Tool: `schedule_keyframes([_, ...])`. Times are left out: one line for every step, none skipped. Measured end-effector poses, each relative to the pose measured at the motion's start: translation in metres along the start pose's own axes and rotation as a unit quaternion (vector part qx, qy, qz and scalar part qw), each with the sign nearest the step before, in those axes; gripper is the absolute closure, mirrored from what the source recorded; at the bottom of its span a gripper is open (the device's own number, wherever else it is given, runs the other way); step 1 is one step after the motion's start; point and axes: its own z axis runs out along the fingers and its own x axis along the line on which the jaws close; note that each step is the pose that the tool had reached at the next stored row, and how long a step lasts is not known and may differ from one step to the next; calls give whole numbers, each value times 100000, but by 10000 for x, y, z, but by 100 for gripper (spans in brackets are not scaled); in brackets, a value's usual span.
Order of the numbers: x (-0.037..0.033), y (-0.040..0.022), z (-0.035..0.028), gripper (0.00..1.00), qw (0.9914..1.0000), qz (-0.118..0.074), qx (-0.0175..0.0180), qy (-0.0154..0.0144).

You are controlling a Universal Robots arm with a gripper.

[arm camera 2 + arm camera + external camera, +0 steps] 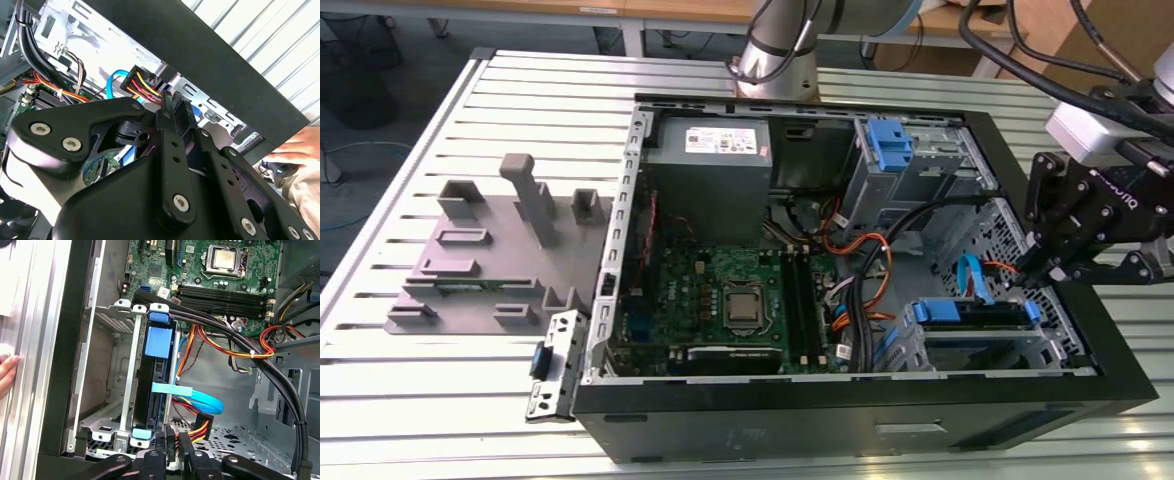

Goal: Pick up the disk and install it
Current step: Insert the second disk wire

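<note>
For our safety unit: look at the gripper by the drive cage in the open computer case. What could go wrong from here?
1. The gripper hangs right at the wired connector and blue cable beside the disk; a move might snag or tug them.
2. A hand rests by the case wall, near the gripper; it could be struck.

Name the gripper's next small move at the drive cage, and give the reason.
Probably closing the fingers on the wired connector: the disk already sits on edge in its bay, blue rails at both ends, and the gripper hangs at its cable end holding nothing.
</note>
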Motion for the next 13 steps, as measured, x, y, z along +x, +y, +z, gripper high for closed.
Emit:
schedule_keyframes([0,0,0,75,100000,1,0,-2])
schedule_keyframes([0,0,1,75,100000,-3,2,-7])
schedule_keyframes([0,0,2,75,100000,-2,0,-8])
schedule_keyframes([0,0,2,76,100000,-3,0,-6])
schedule_keyframes([0,0,2,76,100000,-2,0,-10])
schedule_keyframes([0,0,2,83,100000,-1,0,-10])
schedule_keyframes([0,0,3,83,100000,-3,0,-13])
schedule_keyframes([0,0,3,84,100000,-1,1,-8])
schedule_keyframes([0,0,3,84,100000,-2,0,-11])
schedule_keyframes([0,0,3,84,100000,-4,1,-10])
schedule_keyframes([-1,3,4,84,100000,-1,-1,-19])
schedule_keyframes([-2,16,5,84,100000,6,12,-26])
schedule_keyframes([-5,39,6,84,100000,2,49,-15])
